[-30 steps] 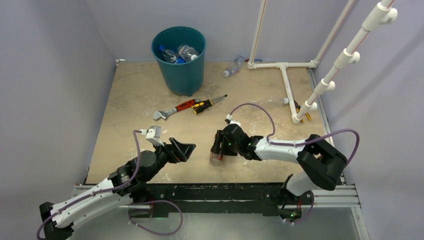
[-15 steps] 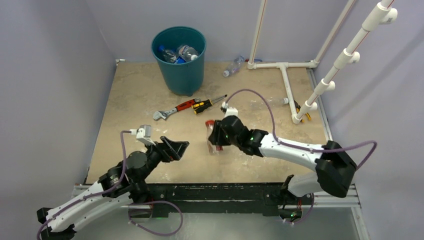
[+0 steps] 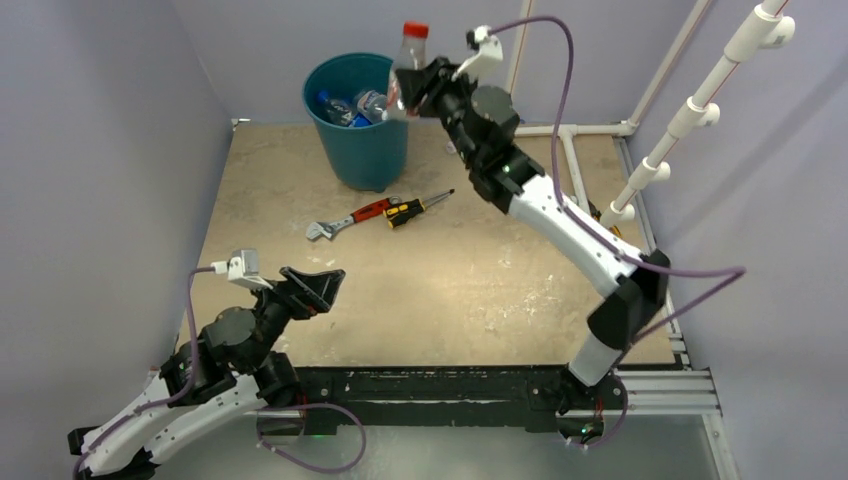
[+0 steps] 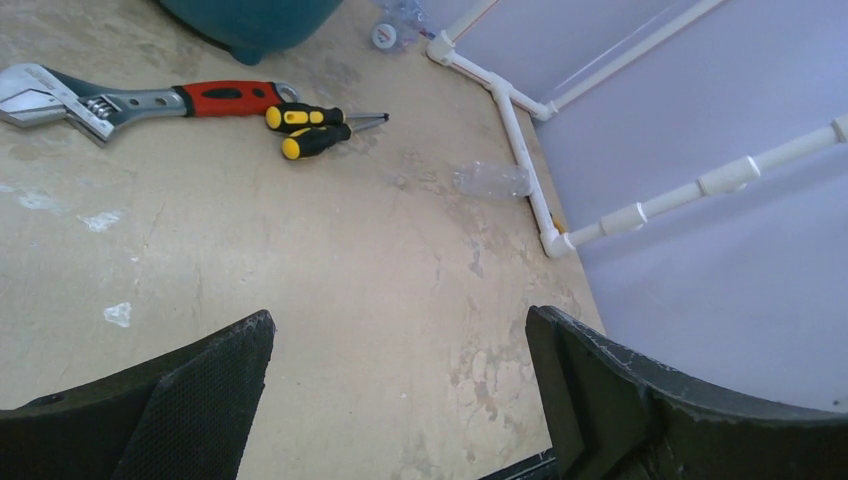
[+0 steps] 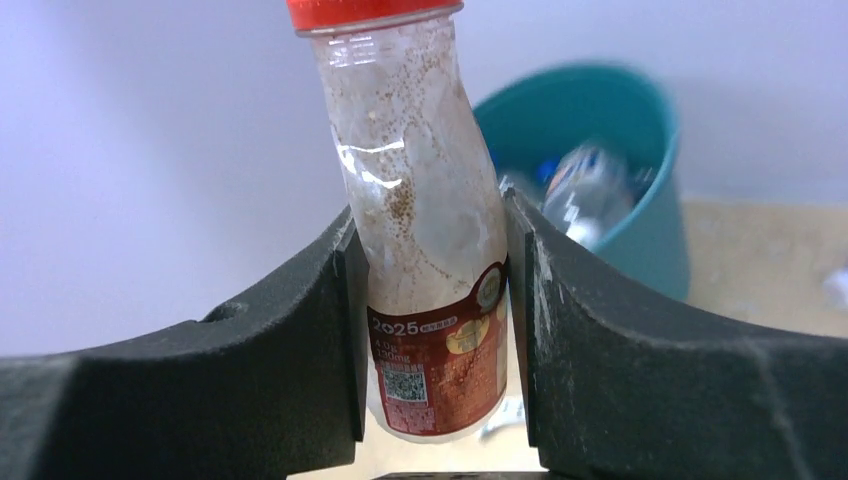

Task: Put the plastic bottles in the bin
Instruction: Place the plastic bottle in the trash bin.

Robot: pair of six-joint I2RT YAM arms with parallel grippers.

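My right gripper (image 3: 415,92) is shut on a clear bottle with a red cap and red label (image 3: 407,62). It holds the bottle upright, high in the air, by the right rim of the teal bin (image 3: 360,145). In the right wrist view the bottle (image 5: 425,230) is clamped between both fingers, with the bin (image 5: 650,230) behind and to the right. Several bottles lie inside the bin (image 3: 352,106). My left gripper (image 3: 312,287) is open and empty near the front left. The left wrist view shows a clear bottle (image 4: 490,180) lying by the white pipe and another (image 4: 395,12) beside the bin.
A red-handled wrench (image 3: 345,220) and a yellow-black screwdriver (image 3: 415,208) lie on the floor in front of the bin. A white pipe frame (image 3: 572,150) stands at the back right. Walls close in the left, back and right sides.
My right arm has lifted the red-capped bottle off the floor and carried it up and back to the bin's rim. My left arm has drawn back to the left.
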